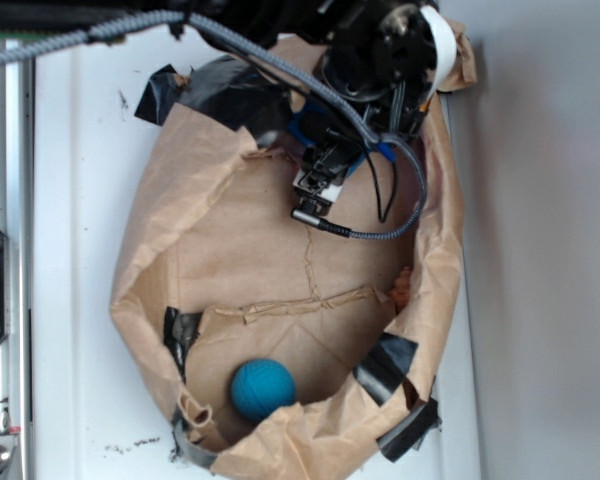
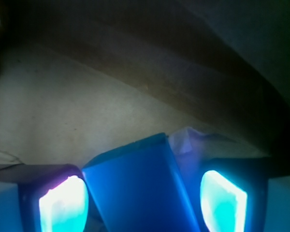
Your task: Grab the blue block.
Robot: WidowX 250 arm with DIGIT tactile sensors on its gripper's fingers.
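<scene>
Glowing cyan finger pads [image 2: 63,205] fill the bottom of the wrist view, one either side of the blue block [image 2: 137,188]. Block sits between the jaws, tilted, its near end running out of frame toward the camera. Left pad looks against the slab's edge; at the right pad a sliver of gap seems to remain, so contact on both sides cannot be confirmed. Jaws are narrowed around the block; a firm clamp is not shown.

Judgement: gripper [image 1: 318,185] is low inside the brown paper bag [image 1: 220,260] to straddle the slab across its narrow width.

Exterior view: block mostly hidden under the wrist, only blue slivers visible. Teal ball [image 1: 262,389] lies well apart, out beyond the jaw tips at the bag's far end. Bag wall behind the block is dark and blurred.
</scene>
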